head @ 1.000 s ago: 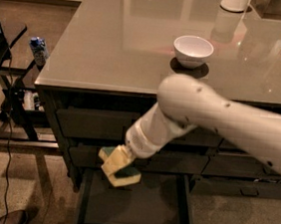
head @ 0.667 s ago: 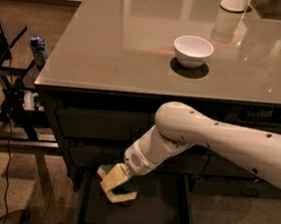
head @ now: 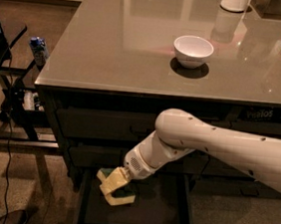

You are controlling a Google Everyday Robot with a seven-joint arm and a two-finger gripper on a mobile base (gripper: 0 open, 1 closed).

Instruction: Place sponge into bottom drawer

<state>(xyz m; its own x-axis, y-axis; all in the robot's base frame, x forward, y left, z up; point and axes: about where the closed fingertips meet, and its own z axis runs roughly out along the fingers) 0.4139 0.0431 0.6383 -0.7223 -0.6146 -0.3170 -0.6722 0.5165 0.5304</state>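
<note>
Your gripper (head: pixel 116 188) is coming down over the open bottom drawer (head: pixel 163 207), toward its left side. Its fingers are closed around the sponge (head: pixel 123 192).

The bottom drawer (head: pixel 163 209) stands open, dark inside. The pincer (head: pixel 115 184) grips the yellow-green sponge (head: pixel 119 198), tilted, at its left.

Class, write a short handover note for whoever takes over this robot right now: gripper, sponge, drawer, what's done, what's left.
Gripper: coming down over the open bottom drawer, left half, shut on the sponge.
Sponge: in the gripper, at or above the drawer floor; contact unclear.
Done: drawer open, sponge brought over it.
Left: lower the sponge if it isn't down yet, release it, then withdraw the gripper.
</note>
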